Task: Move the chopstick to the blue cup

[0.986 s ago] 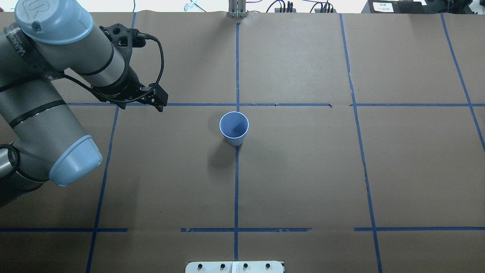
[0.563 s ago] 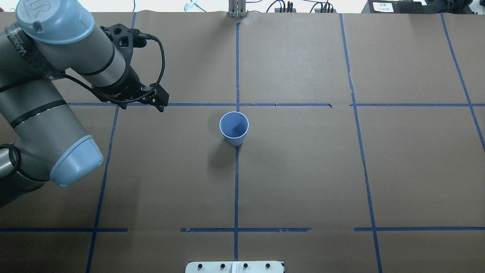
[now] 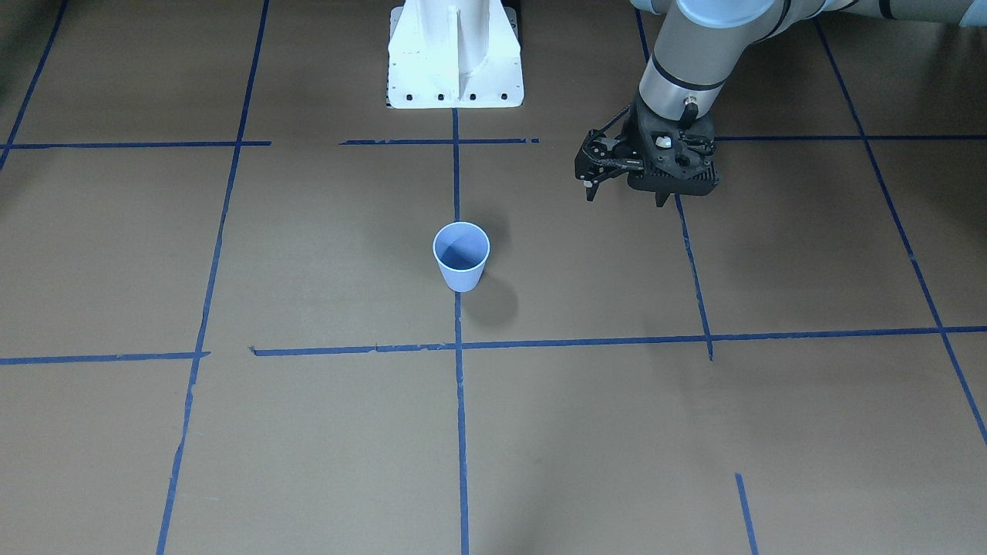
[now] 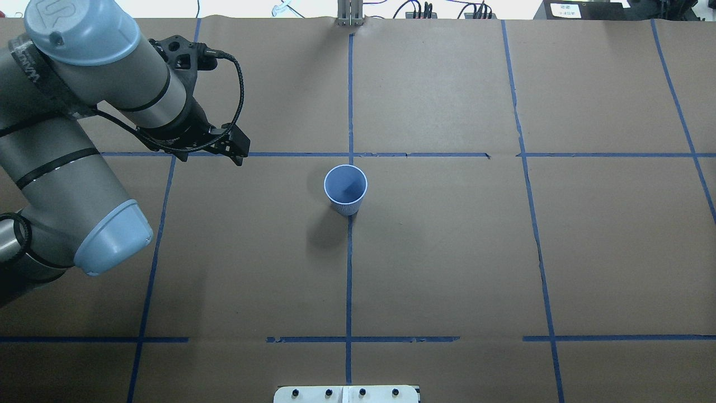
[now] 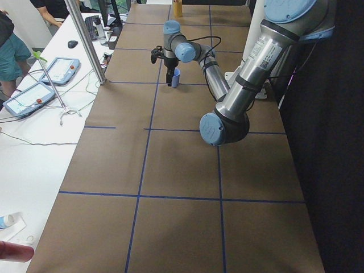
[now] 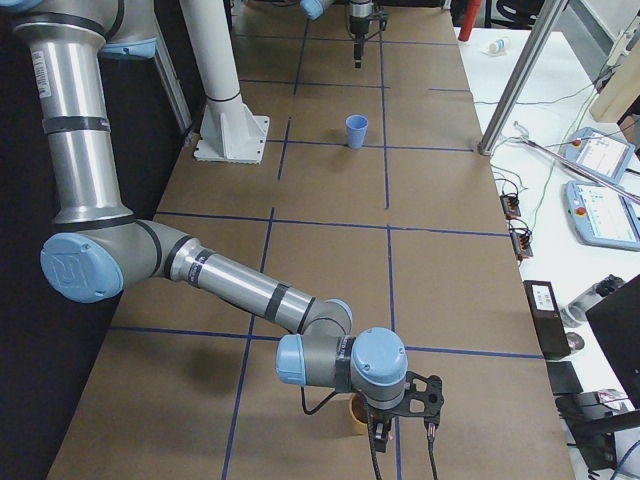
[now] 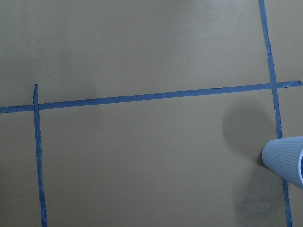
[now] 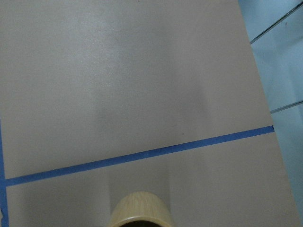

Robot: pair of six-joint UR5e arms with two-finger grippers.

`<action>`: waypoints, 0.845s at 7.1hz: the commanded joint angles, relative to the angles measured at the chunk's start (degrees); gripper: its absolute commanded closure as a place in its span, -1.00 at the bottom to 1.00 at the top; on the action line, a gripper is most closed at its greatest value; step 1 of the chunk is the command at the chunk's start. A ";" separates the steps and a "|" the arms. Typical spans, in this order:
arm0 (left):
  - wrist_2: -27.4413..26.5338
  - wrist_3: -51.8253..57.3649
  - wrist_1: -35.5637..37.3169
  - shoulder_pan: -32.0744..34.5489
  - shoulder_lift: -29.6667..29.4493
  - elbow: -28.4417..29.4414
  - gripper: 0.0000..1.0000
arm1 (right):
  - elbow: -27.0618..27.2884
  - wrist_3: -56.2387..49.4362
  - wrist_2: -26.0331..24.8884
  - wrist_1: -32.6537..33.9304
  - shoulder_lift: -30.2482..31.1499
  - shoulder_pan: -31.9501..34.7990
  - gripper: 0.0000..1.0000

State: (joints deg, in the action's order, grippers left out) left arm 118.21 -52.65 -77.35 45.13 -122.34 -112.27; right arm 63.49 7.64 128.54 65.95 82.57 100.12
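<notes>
Brown paper covers the counter, ruled into squares by blue tape lines. The blue cup stands upright on the middle line near a crossing (ribbed outside, darker inside). Well apart from it, on the robot's left, the left pincer hangs above the paper with its fingers apart. At the counter's right end the right pincer is by a tan wooden cup; whether it is apart or together cannot be told. The chopstick cannot be made out.
</notes>
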 commanded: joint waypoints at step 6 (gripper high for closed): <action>0.00 -0.09 -0.35 -0.05 -0.09 0.12 -1.00 | -0.56 0.18 -0.74 -0.56 -0.31 -0.10 0.43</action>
State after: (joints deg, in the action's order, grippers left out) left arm 118.21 -52.73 -77.63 45.10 -122.43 -112.15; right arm 62.83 7.82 128.29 65.39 82.47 100.08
